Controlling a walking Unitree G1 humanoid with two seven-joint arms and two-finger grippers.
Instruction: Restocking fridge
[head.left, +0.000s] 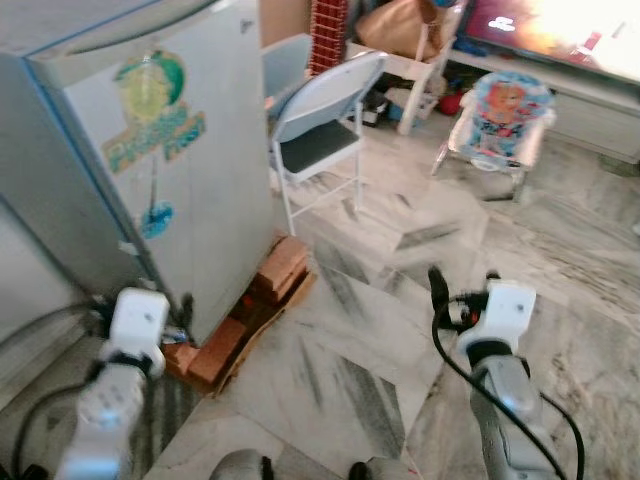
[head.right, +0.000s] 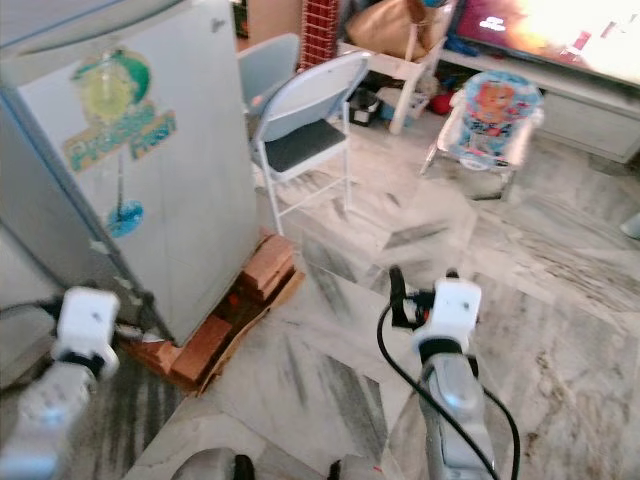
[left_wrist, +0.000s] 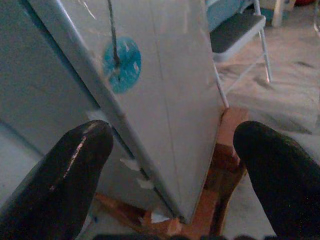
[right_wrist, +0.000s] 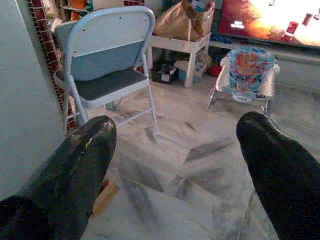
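Observation:
The pale grey fridge (head.left: 190, 190) stands at the left with its door shut. It carries a green and yellow sticker (head.left: 150, 110) and a small blue round one (left_wrist: 121, 64). My left gripper (head.left: 180, 318) is low beside the fridge's bottom front corner, open, with nothing between its fingers (left_wrist: 75, 170). My right gripper (head.left: 463, 285) hangs over the marble floor to the right, well away from the fridge. It is open and empty too, its fingers (right_wrist: 80, 160) pointing toward the room.
Red bricks (head.left: 280, 270) and cardboard prop up the fridge base. A light blue folding chair (head.left: 320, 130) stands just behind the fridge. Farther back are a baby bouncer (head.left: 500, 115), a white table (head.left: 400, 60) with a bag, and a lit TV (head.left: 570, 30). Open floor (head.left: 380, 330) lies ahead.

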